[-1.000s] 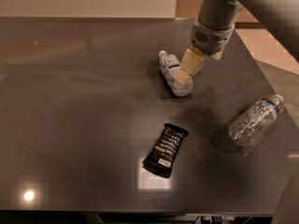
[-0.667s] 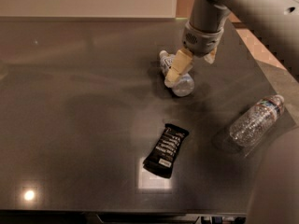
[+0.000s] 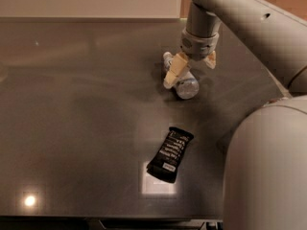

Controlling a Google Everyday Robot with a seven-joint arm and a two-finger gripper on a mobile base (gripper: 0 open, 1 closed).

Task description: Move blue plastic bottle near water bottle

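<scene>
The claw (image 3: pixel 189 73) hangs spread open over the blue plastic bottle (image 3: pixel 186 86), which lies on its side upper centre on the tabletop (image 3: pixel 72 109). An off-centre squeeze could roll the smooth bottle away. The water bottle is not visible, so placement is uncertain.

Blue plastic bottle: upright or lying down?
Lying down: the bottle rests lengthwise on the table, directly beneath the end effector.

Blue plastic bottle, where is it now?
In the camera view the blue plastic bottle lies on the table, right of centre, under the gripper, beyond the black snack bar.
</scene>
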